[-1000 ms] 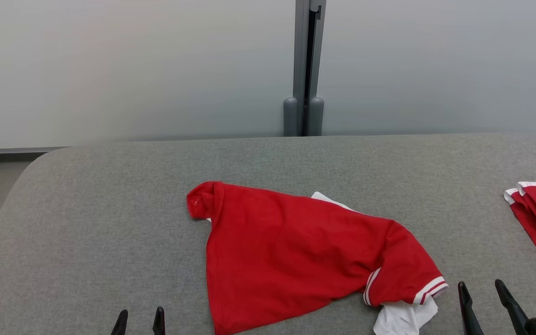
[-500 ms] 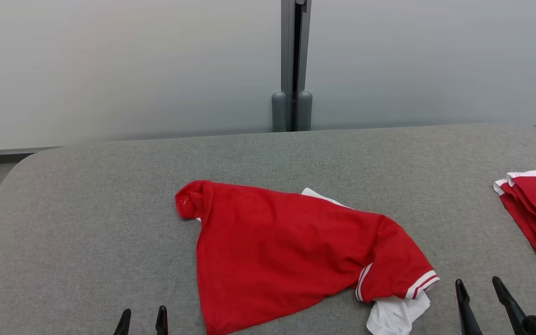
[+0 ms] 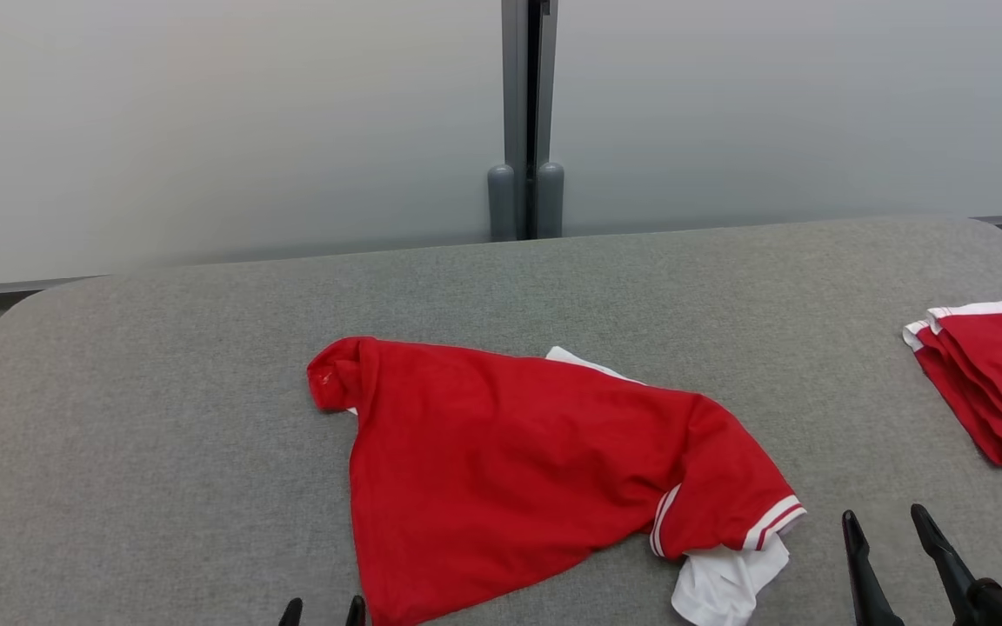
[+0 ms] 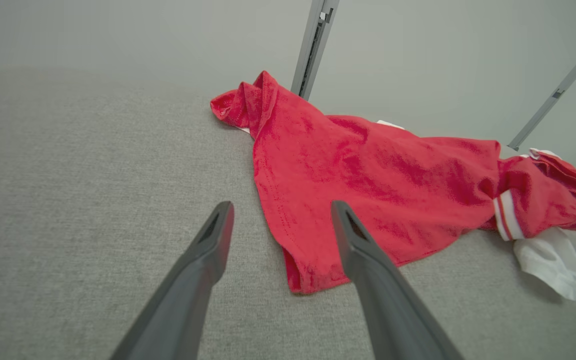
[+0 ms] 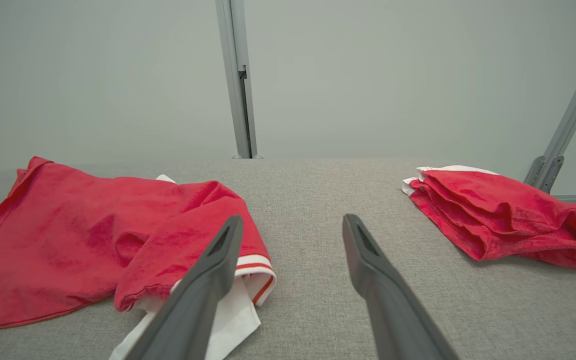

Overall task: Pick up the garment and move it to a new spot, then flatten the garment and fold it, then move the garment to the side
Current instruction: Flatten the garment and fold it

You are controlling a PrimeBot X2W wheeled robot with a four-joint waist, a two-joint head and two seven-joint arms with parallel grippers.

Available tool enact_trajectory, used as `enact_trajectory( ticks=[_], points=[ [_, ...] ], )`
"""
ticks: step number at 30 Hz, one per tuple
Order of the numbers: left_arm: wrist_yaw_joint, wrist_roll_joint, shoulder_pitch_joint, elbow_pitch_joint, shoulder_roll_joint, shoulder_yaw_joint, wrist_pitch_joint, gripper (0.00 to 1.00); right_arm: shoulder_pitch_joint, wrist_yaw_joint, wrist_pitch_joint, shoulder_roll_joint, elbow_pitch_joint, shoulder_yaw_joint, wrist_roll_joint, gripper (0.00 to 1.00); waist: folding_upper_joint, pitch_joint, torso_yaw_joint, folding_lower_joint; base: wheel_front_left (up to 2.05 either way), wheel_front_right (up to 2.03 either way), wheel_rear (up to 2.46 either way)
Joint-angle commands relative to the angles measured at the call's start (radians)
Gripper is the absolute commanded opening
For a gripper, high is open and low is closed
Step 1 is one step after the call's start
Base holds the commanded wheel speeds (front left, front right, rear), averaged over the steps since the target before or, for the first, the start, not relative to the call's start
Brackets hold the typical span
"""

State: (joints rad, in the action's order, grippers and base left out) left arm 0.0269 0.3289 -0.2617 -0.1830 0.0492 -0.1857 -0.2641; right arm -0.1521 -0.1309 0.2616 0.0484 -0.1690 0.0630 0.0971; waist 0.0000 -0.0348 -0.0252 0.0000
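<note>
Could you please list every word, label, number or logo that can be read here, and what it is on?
None: no readable text.
The red shirt bears only white cuff stripes; a pale speck at its bunched corner is too small to make out.
The folded red garment, the grey table and the wall panels carry no writing.

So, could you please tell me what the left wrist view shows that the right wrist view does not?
Left wrist view: the open left gripper, its fingertips near the red garment's hem corner, which the right wrist view cuts off. Right wrist view: the open right gripper beside the striped sleeve, and most of the folded red garment, of which the left wrist view catches just an edge. Both: the crumpled red garment, its white fabric and the grey table.
</note>
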Motion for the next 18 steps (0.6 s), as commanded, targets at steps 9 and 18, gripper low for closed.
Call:
enact_trajectory(
  ticks=[9,18],
  points=[
    [-0.035,0.089,0.139,-0.247,0.004,-0.118,0.0,1.0,0.019,0.0,0.005,0.005,0.007,-0.002,-0.006,1.0,0.0,0.039,-0.063,0.0,0.0,0.0,0.0],
    [-0.019,0.19,0.229,-0.412,0.001,-0.187,0.003,0.0,0.024,0.0,0.005,0.005,0.001,0.009,-0.001,1.0,0.0,0.06,-0.089,0.0,0.0,0.0,0.0]
  ],
)
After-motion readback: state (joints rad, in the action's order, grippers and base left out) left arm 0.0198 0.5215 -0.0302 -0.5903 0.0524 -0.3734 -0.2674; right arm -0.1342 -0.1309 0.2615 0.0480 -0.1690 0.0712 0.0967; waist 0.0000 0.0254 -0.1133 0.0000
